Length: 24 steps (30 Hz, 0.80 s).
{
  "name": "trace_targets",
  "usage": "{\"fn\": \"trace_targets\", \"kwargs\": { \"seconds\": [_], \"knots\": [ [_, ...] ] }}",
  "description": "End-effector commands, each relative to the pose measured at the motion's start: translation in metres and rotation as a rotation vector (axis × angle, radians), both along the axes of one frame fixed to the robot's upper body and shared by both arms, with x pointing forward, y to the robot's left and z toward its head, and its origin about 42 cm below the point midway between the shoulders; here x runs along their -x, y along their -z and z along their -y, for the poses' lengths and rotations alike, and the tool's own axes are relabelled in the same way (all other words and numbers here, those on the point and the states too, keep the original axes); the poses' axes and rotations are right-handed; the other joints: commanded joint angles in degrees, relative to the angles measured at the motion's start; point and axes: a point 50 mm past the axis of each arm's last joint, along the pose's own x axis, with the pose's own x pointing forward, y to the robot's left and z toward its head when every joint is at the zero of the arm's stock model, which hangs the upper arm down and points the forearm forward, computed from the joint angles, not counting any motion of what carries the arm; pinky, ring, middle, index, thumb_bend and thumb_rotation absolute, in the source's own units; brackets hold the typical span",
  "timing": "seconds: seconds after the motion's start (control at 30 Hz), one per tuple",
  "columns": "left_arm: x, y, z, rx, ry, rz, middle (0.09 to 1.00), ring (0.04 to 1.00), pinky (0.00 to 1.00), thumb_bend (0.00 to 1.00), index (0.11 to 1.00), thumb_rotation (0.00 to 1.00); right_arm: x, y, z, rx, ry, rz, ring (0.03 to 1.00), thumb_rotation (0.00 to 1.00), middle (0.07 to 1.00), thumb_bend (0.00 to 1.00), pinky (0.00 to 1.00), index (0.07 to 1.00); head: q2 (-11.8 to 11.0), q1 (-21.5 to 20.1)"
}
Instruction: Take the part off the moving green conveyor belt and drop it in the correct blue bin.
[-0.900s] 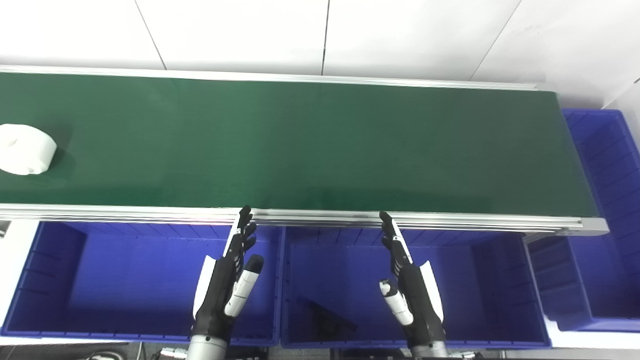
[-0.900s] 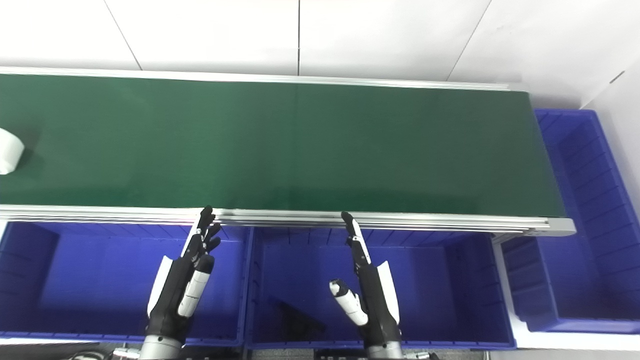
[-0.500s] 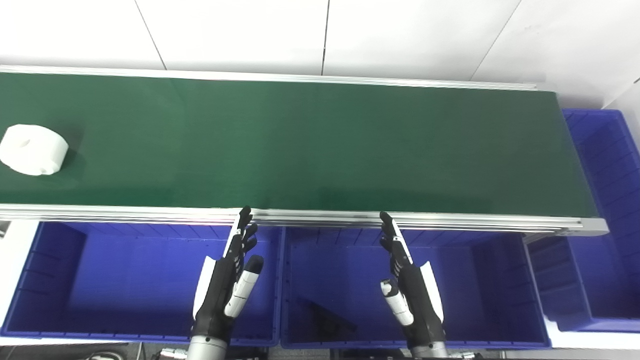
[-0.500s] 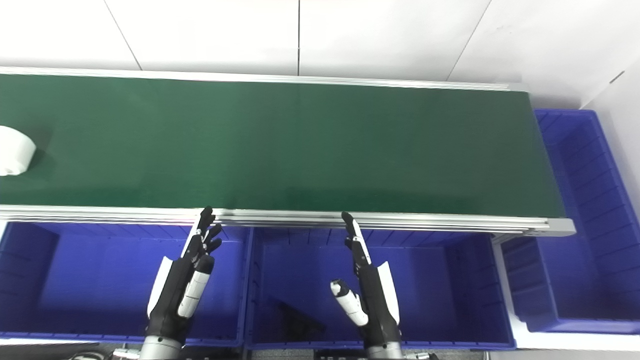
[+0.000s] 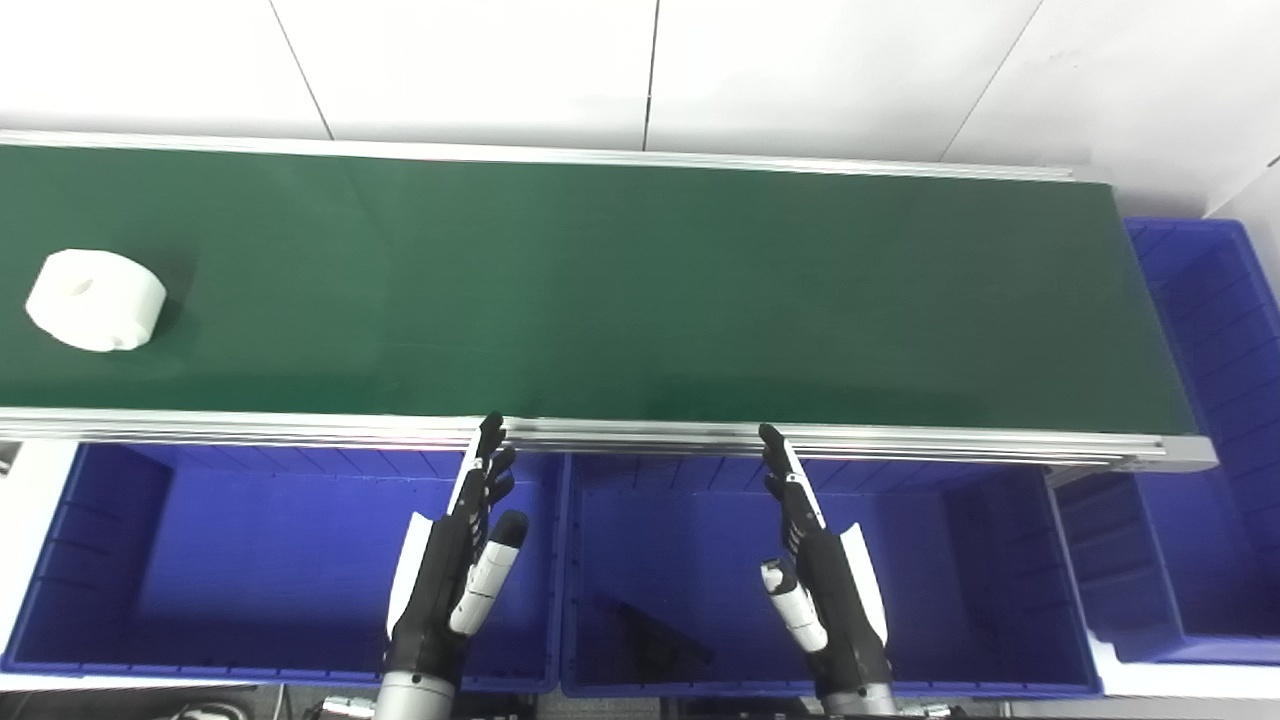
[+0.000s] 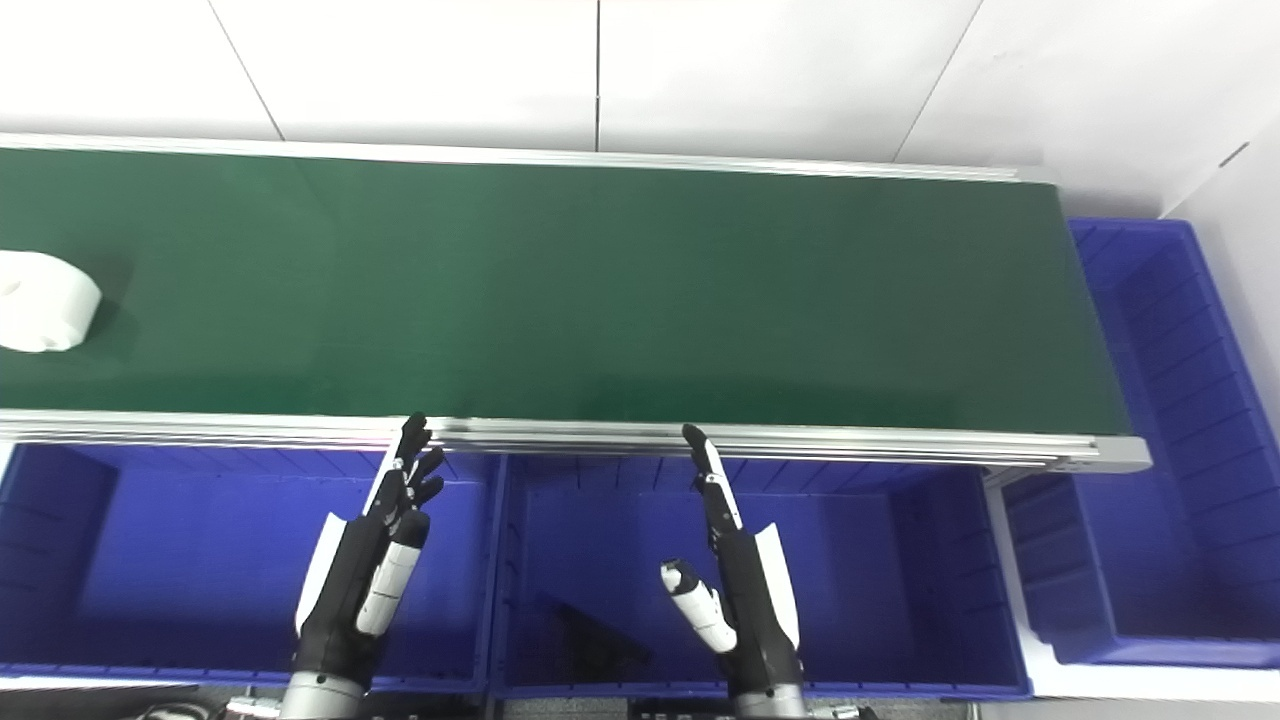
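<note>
A white round part (image 5: 96,300) with a hole in its top lies on the green conveyor belt (image 5: 620,290) near the far left; it also shows at the left edge in the right eye view as the white part (image 6: 42,314). My left hand (image 5: 450,575) hovers open over the left blue bin (image 5: 100,560), fingers stretched toward the belt's near rail. My right hand (image 5: 825,580) hovers open over the middle blue bin (image 5: 960,570), fingers straight. Both hands hold nothing and are far from the part.
A dark flat piece (image 5: 650,640) lies in the middle bin. A third blue bin (image 5: 1210,400) stands past the belt's right end. The aluminium rail (image 5: 900,440) runs along the belt's near edge, just ahead of both hands' fingertips.
The white part has ridden the belt to the right, coming further into view. Both hands have stayed where they were.
</note>
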Motion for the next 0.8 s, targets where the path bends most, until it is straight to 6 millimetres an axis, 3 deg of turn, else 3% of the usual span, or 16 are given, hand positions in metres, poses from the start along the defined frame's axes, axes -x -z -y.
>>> {"fn": "trace_targets", "kwargs": {
  "seconds": [0.0,0.03,0.13,0.33,0.5,0.63,0.77],
  "knots": [
    [0.002,-0.002,0.002,-0.005,0.001,0.034,1.000,0.957,0.92,0.77,1.000,1.00,0.000,-0.003,-0.001,-0.010,-0.005,0.040,1.000,1.00,1.000,0.87,0.99,0.980,-2.8,1.0],
    [0.003,0.000,0.002,-0.006,0.002,0.032,1.000,0.955,0.92,0.77,1.000,1.00,0.000,-0.002,-0.001,-0.010,-0.005,0.036,1.000,1.00,1.000,0.87,0.99,0.980,-2.8,1.0],
    [0.004,0.009,0.005,-0.005,0.011,0.033,1.000,0.959,0.94,0.76,1.000,1.00,0.002,0.007,0.004,-0.009,-0.006,0.027,1.000,1.00,1.000,0.87,1.00,0.976,-6.0,4.1],
    [0.001,0.020,0.020,0.004,0.007,0.030,1.000,0.922,0.88,0.74,1.000,0.99,0.000,0.018,0.019,0.015,-0.013,0.016,1.000,1.00,1.000,0.89,0.98,0.983,-8.1,10.0],
    [-0.002,0.027,0.032,0.005,0.011,0.029,1.000,0.947,0.86,0.74,1.000,0.98,-0.001,0.025,0.033,0.024,-0.019,0.004,1.000,1.00,1.000,0.91,1.00,1.000,-10.8,14.7],
    [-0.003,0.031,0.041,0.014,0.015,0.015,0.986,0.959,0.86,0.78,1.000,0.99,-0.002,0.029,0.041,0.019,-0.007,-0.012,1.000,1.00,1.000,0.91,1.00,0.998,-11.2,17.5],
    [-0.004,0.030,0.046,0.013,0.021,0.025,0.968,0.933,0.83,0.69,0.992,0.97,-0.003,0.028,0.046,0.023,-0.005,-0.015,1.000,1.00,1.000,0.92,1.00,1.000,-10.8,19.2]
  ]
}}
